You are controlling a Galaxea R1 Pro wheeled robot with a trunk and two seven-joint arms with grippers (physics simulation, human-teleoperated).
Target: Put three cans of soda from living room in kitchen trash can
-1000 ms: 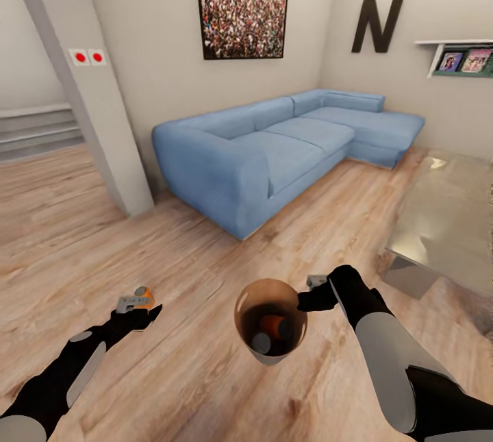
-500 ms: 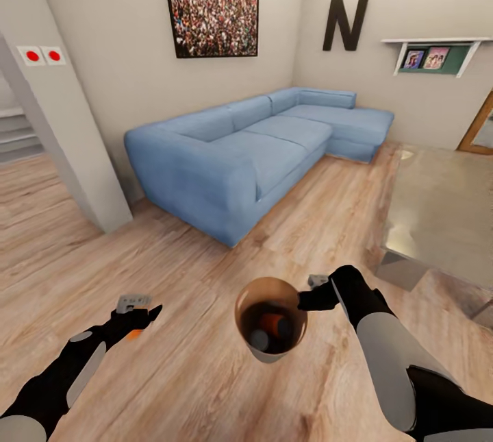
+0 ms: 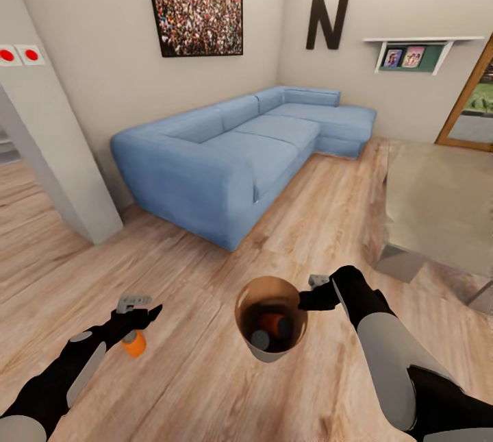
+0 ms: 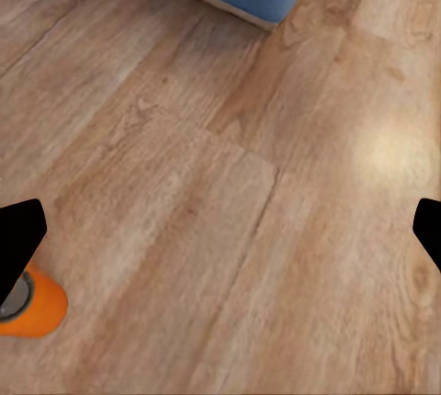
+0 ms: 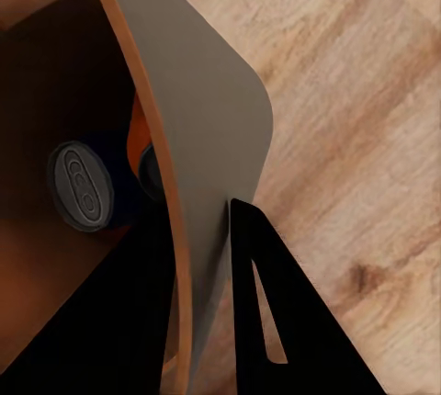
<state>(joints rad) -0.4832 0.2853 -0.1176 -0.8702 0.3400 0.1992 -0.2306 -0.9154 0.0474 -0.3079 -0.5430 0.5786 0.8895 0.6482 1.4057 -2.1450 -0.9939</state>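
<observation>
Cans in trash can (image 3: 248, 349): two (image 3: 275, 324).
Orange can (image 3: 133, 343) on floor: one.
Left gripper (image 3: 137, 310): spread, empty.
Right gripper (image 3: 306, 299): pinching trash can rim.

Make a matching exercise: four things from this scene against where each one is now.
Things:
1. orange can
2. trash can
3. sofa
4. letter N

Places:
A. on the wall
B. against the wall, under the picture
C. held at its rim by the right pincer
D. on the floor by the left pincer

Pairs: 1-D, 2-C, 3-B, 4-A
</observation>
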